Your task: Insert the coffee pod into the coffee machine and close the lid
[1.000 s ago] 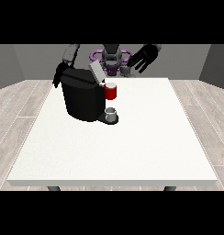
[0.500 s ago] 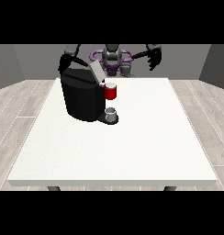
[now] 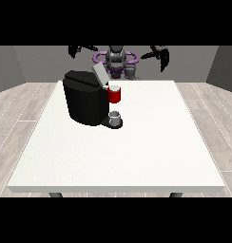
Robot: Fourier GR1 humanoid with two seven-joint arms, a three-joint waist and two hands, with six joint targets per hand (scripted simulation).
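Both hands hang raised behind the table's (image 3: 184,142) far edge, finger state unclear, the hand at the view's left (image 3: 79,49) nearer the coffee machine's (image 3: 87,99) open lid (image 3: 99,74).

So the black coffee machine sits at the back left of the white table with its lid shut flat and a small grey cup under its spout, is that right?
Not quite. In the front view the lid is not shut flat: it stands tilted up above the coffee machine. The rest holds: the machine sits at the back left of the white table, with the small grey cup under its spout.
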